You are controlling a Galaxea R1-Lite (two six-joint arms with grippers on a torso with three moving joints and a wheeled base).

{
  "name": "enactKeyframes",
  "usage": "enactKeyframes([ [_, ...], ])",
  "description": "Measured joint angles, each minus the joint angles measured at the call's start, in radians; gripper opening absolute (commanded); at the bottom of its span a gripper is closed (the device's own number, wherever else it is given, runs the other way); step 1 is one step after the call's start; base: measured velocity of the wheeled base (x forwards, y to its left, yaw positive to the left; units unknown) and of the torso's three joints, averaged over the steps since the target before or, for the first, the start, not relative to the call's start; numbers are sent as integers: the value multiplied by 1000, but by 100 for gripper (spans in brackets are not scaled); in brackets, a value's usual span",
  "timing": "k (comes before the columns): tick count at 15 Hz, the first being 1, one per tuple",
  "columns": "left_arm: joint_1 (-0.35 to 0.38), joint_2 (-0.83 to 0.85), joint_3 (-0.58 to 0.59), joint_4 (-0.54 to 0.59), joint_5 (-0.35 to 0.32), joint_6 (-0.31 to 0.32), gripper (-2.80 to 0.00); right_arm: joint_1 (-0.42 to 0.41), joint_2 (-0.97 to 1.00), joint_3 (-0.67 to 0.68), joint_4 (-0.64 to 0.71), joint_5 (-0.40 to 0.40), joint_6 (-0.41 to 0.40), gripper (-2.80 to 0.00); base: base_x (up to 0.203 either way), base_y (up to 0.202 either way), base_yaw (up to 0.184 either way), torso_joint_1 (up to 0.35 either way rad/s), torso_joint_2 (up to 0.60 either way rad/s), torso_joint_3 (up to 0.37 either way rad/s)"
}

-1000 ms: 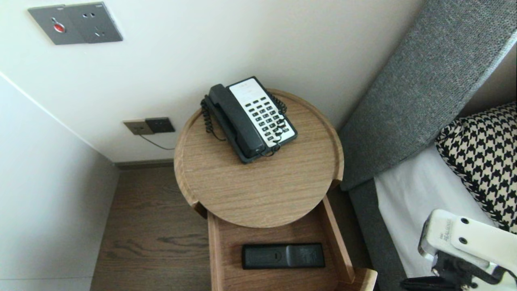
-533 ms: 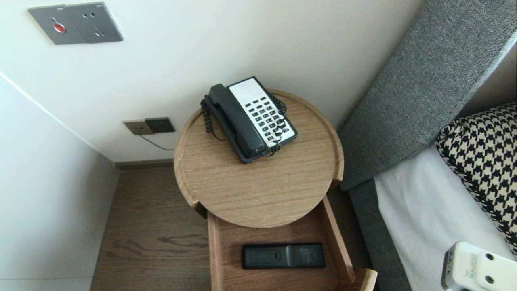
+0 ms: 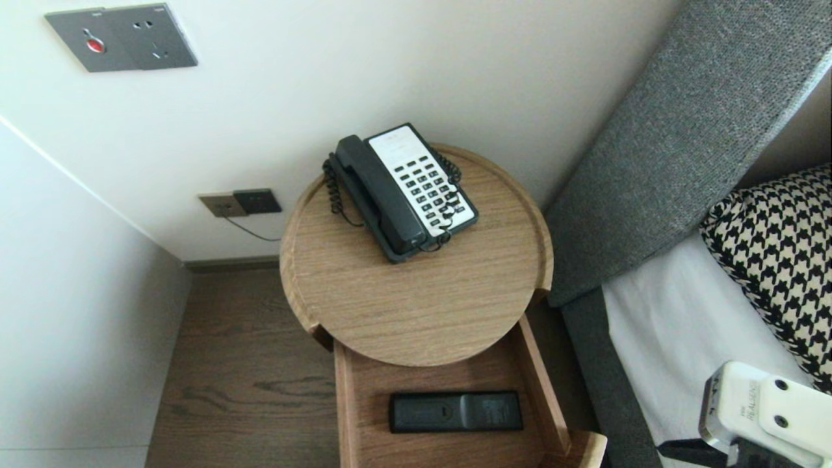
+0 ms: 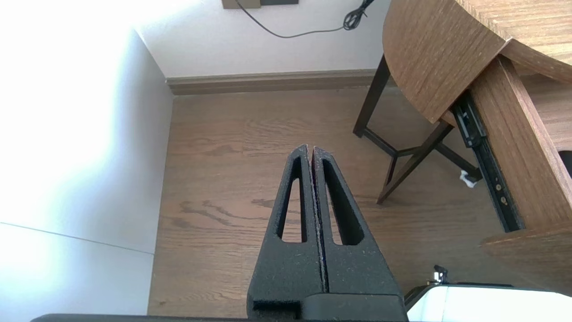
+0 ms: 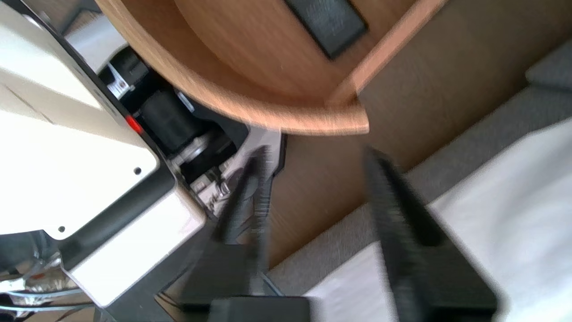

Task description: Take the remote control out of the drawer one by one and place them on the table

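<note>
**Head view:** a round wooden bedside table (image 3: 416, 305) stands in a corner on a wood-plank floor (image 3: 247, 383). Beside it is a bed with a grey headboard (image 3: 682, 130), a white sheet (image 3: 676, 325) and one houndstooth pillow (image 3: 780, 260). One telephone (image 3: 403, 192) sits on the table. Below the top, the drawer (image 3: 346, 416) is pulled out, with one black remote (image 3: 455, 411) lying flat inside. The wall carries one grey panel (image 3: 120, 38) (red button, sockets) and two socket plates (image 3: 240, 203) lower down. At lower right, the right arm's white housing (image 3: 760, 409) reads "REALSENSE".

**Left wrist view:** the left gripper (image 4: 311, 150) hangs above the floor near the table's dark legs (image 4: 393, 152), fingers pressed together and empty.

**Right wrist view:** the right gripper (image 5: 315, 156) has its fingers spread with nothing between them. It is just off the drawer's front corner, between drawer and bed, apart from the remote.
</note>
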Motion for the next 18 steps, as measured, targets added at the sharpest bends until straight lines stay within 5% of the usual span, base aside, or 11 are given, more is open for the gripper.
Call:
enactKeyframes([
  [9, 0, 0, 0, 0, 0, 0, -280, 62, 223, -263, 216, -42, -53, 0, 0, 0, 0, 0, 0, 0],
  [13, 0, 0, 0, 0, 0, 0, -280, 55, 293, -351, 230, -166, -160, 0, 0, 0, 0, 0, 0, 0],
  [18, 0, 0, 0, 0, 0, 0, -280, 36, 315, -356, 225, -189, -295, 0, 0, 0, 0, 0, 0, 0],
])
